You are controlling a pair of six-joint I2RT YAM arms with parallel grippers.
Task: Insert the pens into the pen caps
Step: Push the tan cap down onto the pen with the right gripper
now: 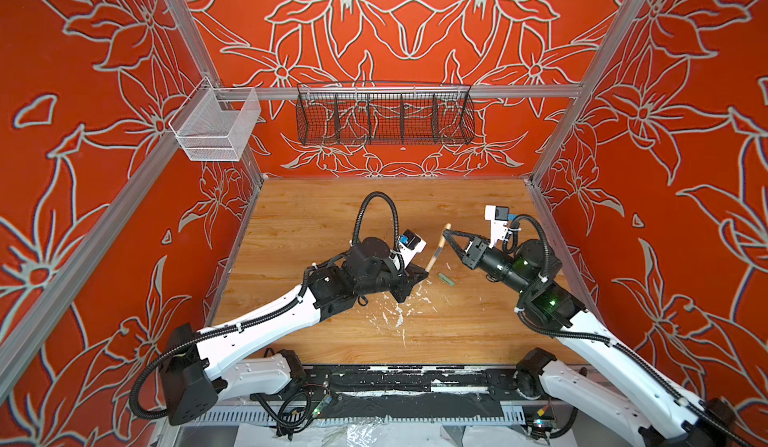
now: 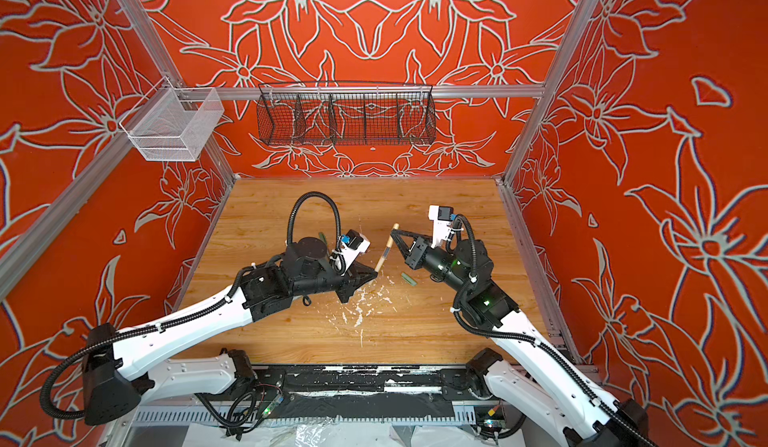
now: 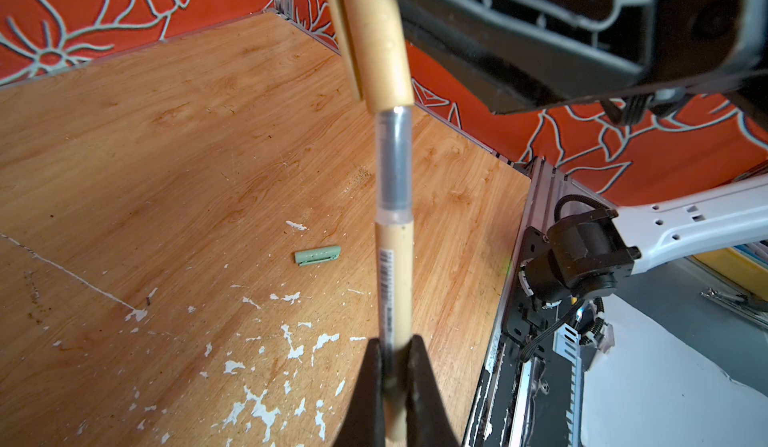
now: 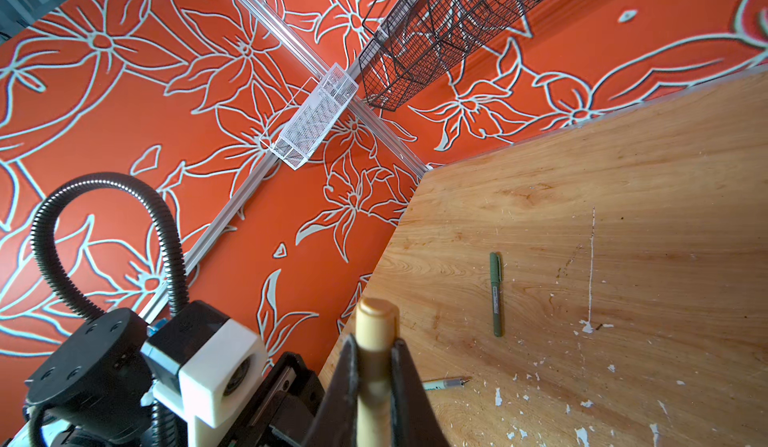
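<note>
The left gripper [image 3: 395, 366] pinches the tan pen [image 3: 395, 266], its grey end at the tan cap [image 3: 380, 37] mouth.

Both top views: high over near edge of wooden table [image 1: 311, 203], tilted down toward far wall [image 1: 415, 29]. Left wrist: close on tan pen [image 3: 395, 282], facing right; shares pale green cap [image 3: 318, 255] with top views. Right wrist: close on tan cap [image 4: 376, 324], facing far-left corner, black wire basket [image 4: 436, 37] in sight.
</note>
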